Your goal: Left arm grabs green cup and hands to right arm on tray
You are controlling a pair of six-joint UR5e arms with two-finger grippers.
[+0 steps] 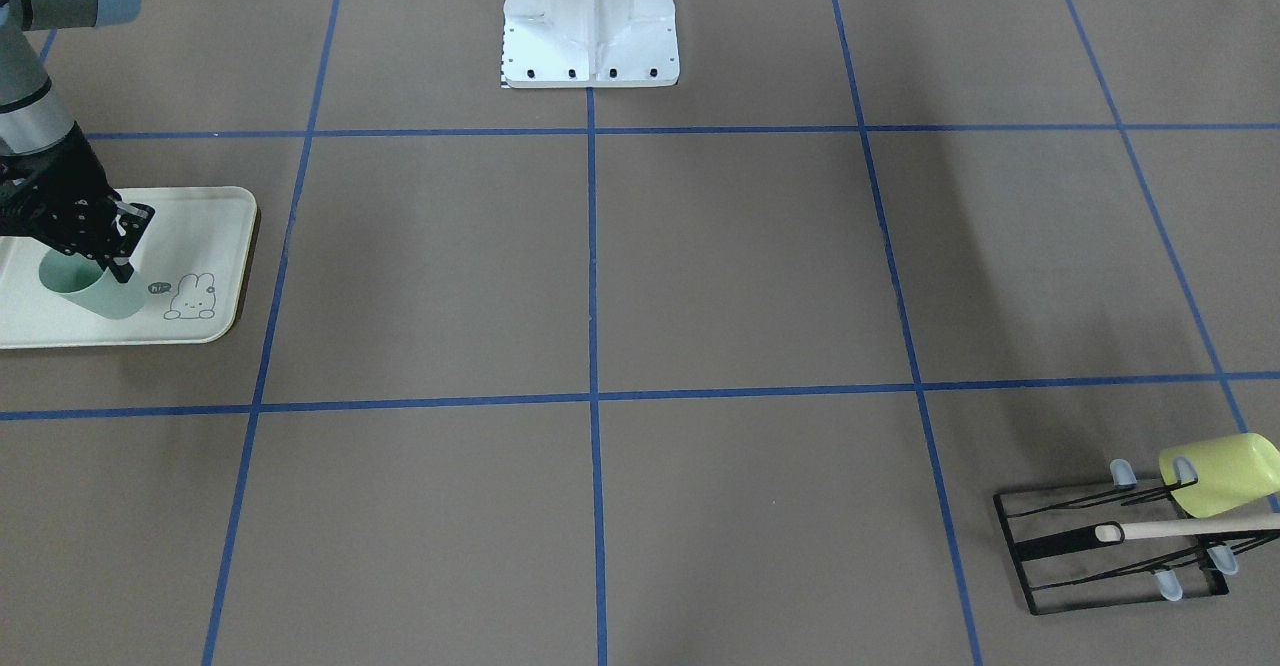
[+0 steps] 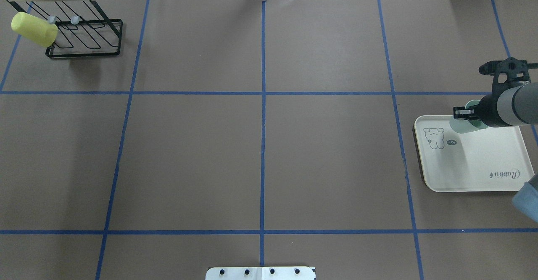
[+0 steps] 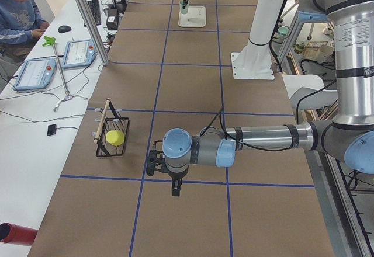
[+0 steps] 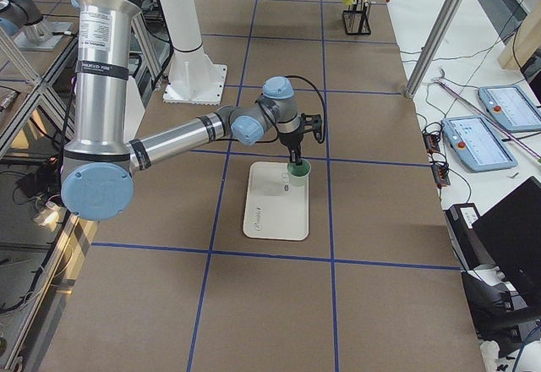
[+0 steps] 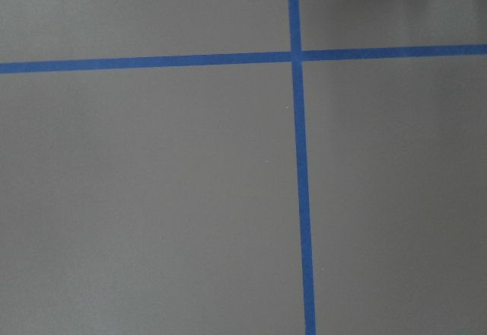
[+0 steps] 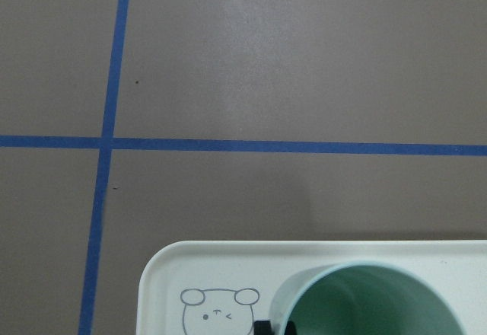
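Observation:
The pale mint-green cup (image 1: 100, 296) is held upright just above the cream-white tray (image 1: 200, 221) near its bunny drawing. My right gripper (image 1: 118, 251) reaches down onto the cup's rim and is shut on its wall. In the overhead view the cup (image 2: 462, 126) is over the tray's (image 2: 475, 166) upper edge under the gripper (image 2: 462, 112). The right wrist view shows the cup's mouth (image 6: 373, 304) and the tray corner (image 6: 228, 274). My left gripper (image 3: 175, 190) hangs over bare table near a tape crossing, far from the tray. I cannot tell whether it is open or shut.
A black wire rack (image 1: 1060, 544) with a wooden bar stands at the far corner on my left side, with a yellow-green cup (image 1: 1220, 471) hung on it. The white robot base (image 1: 590, 16) stands at mid-table. A person (image 3: 20, 11) sits beside the table.

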